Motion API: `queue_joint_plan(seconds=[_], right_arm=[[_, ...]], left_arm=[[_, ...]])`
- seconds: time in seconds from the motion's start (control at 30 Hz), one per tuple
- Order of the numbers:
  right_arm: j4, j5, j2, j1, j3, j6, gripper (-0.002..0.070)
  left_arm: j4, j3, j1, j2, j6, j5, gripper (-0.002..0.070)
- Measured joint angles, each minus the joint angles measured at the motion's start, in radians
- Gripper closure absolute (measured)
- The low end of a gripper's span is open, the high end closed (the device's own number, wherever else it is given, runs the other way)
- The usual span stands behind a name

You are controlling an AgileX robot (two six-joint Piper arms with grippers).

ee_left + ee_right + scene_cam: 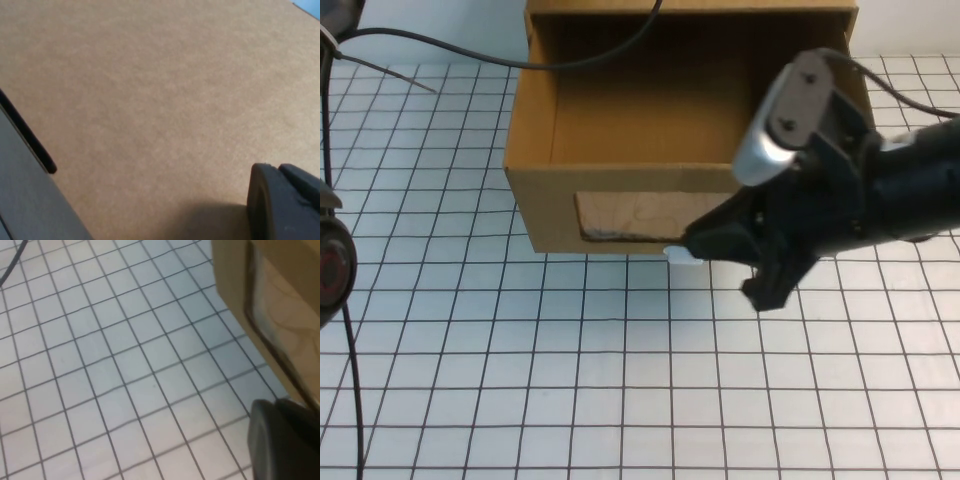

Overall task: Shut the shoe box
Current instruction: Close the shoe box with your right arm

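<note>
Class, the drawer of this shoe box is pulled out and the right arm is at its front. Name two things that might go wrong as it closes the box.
1. The right tool meets the shoe box front around its middle, near the white pull tab; an off-centre push may skew and jam the drawer.
2. A black cable hangs across the open drawer and might get pinched.
The left tool sits close against plain cardboard.

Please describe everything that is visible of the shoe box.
The shoe box is brown cardboard, with its drawer pulled out, open on top and empty inside. Its front has a clear window and a white tab below. The right gripper is at that tab; the left gripper is beside plain cardboard.
</note>
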Motion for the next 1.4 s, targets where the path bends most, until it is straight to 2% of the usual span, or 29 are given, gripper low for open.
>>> queue_joint_plan(seconds=[0.23, 0.73, 1.07, 1.4], right_arm=[[-0.040, -0.045, 0.103, 0.071, -0.096, 0.000, 0.0689], [-0.286, -0.070, 0.220, 0.078, -0.271, 0.127, 0.0689], [-0.297, -0.095, 0.312, 0.065, -0.381, 0.131, 0.0690], [-0.295, -0.019, 0.395, 0.024, -0.502, 0.131, 0.0689]], left_arm=[[-0.004, -0.001, 0.000, 0.001, -0.002, -0.002, 0.0677], [-0.007, -0.001, 0.000, 0.001, -0.005, -0.002, 0.0677], [-0.007, -0.001, 0.000, 0.002, -0.005, -0.004, 0.0678], [-0.007, -0.001, 0.000, 0.002, -0.005, -0.007, 0.0677]])
